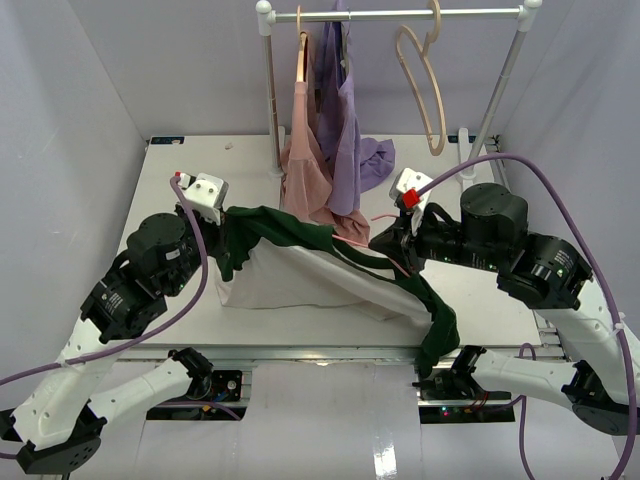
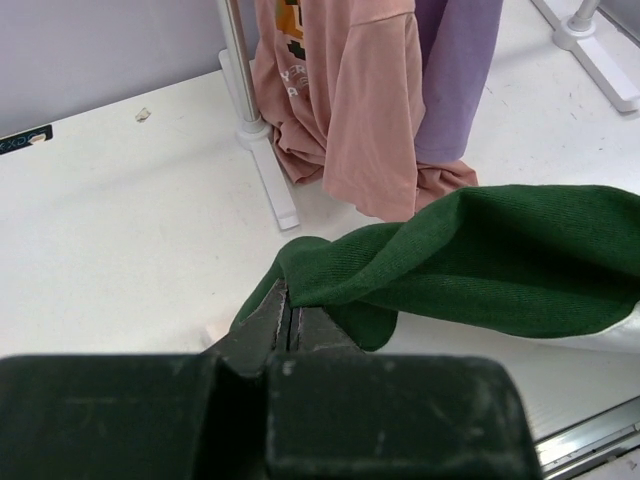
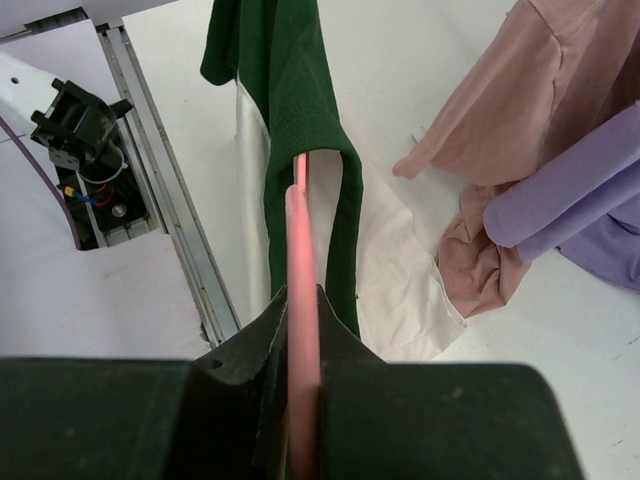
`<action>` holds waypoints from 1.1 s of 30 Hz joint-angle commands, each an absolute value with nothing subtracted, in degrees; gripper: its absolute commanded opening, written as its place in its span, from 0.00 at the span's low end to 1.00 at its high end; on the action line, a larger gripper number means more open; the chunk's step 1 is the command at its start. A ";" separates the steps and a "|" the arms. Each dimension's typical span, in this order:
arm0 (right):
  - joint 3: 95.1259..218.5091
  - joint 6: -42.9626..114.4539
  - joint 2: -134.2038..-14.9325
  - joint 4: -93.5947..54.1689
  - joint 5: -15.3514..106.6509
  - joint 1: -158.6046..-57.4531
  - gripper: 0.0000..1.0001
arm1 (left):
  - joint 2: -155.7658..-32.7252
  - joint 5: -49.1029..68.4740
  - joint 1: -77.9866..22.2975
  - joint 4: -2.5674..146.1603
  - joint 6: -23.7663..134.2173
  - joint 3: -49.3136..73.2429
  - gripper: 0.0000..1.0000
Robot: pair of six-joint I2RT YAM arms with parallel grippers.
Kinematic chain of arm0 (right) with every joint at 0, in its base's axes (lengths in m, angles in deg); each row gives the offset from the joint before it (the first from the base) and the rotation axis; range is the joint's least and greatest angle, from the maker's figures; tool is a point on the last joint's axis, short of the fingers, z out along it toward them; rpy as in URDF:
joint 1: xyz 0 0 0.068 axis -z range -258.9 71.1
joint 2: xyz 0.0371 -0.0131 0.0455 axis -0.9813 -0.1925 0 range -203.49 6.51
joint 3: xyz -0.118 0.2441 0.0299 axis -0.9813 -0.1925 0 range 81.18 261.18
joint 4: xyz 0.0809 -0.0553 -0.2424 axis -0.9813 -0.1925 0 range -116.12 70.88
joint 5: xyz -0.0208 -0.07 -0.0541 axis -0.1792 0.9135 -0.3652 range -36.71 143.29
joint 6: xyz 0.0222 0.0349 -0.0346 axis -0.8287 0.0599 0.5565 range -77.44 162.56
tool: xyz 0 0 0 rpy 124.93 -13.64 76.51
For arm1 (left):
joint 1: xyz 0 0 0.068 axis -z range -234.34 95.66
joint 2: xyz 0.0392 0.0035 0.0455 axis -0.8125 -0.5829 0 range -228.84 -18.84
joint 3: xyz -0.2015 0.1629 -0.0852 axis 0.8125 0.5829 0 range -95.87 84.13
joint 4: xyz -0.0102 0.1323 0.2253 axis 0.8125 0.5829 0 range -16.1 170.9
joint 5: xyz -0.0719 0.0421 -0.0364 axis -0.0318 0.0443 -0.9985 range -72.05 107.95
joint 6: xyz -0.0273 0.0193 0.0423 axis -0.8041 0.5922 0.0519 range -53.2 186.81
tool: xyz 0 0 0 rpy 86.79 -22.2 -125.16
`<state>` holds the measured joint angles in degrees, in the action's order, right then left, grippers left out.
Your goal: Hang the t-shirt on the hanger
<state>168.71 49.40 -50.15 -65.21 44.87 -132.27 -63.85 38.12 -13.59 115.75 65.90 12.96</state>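
The t-shirt [image 1: 300, 272], cream-white with dark green sleeves, is held up above the table between both arms, its body sagging down to the surface. My left gripper [image 1: 228, 215] is shut on the t-shirt's green edge [image 2: 330, 285] at the left. My right gripper [image 1: 392, 240] is shut on the pale pink hanger [image 3: 302, 290]. The hanger's bar runs into the green neck opening [image 3: 300, 120] and is mostly hidden inside the cloth. A thin piece of the hanger [image 1: 383, 215] shows by the right gripper. One green sleeve [image 1: 438, 335] droops over the table's near edge.
A clothes rail [image 1: 400, 14] stands at the back with a dusty-pink garment [image 1: 305, 150], a lilac-purple garment [image 1: 350, 140] and a beige wooden hanger [image 1: 425, 90]. The rail's posts and feet [image 2: 262, 170] rise just behind the t-shirt. The table's metal near edge [image 3: 170, 200] is close.
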 commanded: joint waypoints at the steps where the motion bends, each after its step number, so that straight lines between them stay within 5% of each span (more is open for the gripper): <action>1: 170.55 50.68 -48.86 -64.83 42.56 -132.08 0.08 | -63.65 42.04 -13.56 115.32 66.45 12.74 0.00; 2: 172.18 50.45 -48.96 -64.30 42.32 -132.08 0.08 | -63.86 42.17 -13.56 115.68 66.45 12.87 0.02; 6: 179.03 48.02 -51.85 -64.24 41.32 -132.11 0.08 | -65.64 39.12 -13.56 118.16 66.63 11.53 0.52; 8: 180.89 47.59 -54.07 -65.99 41.49 -132.08 0.08 | -66.99 34.52 -13.64 120.26 69.84 8.99 0.59; 22: 182.29 46.72 -61.78 -63.83 41.33 -132.08 0.08 | -74.53 7.46 -13.59 126.31 80.19 -11.57 0.65; 33: 178.59 47.32 -60.98 -59.21 34.22 -132.11 0.08 | -78.43 -10.86 -13.56 127.22 85.82 -6.21 0.64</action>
<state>179.02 47.26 -63.06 -66.10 38.45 -132.22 -78.53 -3.60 -13.61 125.57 82.47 -8.08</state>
